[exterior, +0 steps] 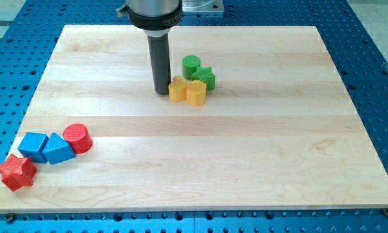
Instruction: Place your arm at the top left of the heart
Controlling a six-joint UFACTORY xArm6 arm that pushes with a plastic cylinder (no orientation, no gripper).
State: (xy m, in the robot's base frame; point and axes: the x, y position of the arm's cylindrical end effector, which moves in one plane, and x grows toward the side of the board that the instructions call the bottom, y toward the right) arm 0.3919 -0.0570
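Rod's lower end, my tip (pixel 160 91), rests on board just left of yellow heart (pixel 177 89); no jaws, nothing gripped, contact with heart unclear. Step judgement: nudge slightly toward view's top so tip sits at heart's upper-left lobe, without shoving cluster.

Near: red star (pixel 15 172), two blue blocks (pixel 33 146) (pixel 57 149), red cylinder (pixel 78 138), ridged printed plastic. Mid: heart touching yellow hexagon (pixel 196 92). Far: green star (pixel 205 77), green cylinder (pixel 191 65). Pale wooden board (pixel 246 149), smooth grain.
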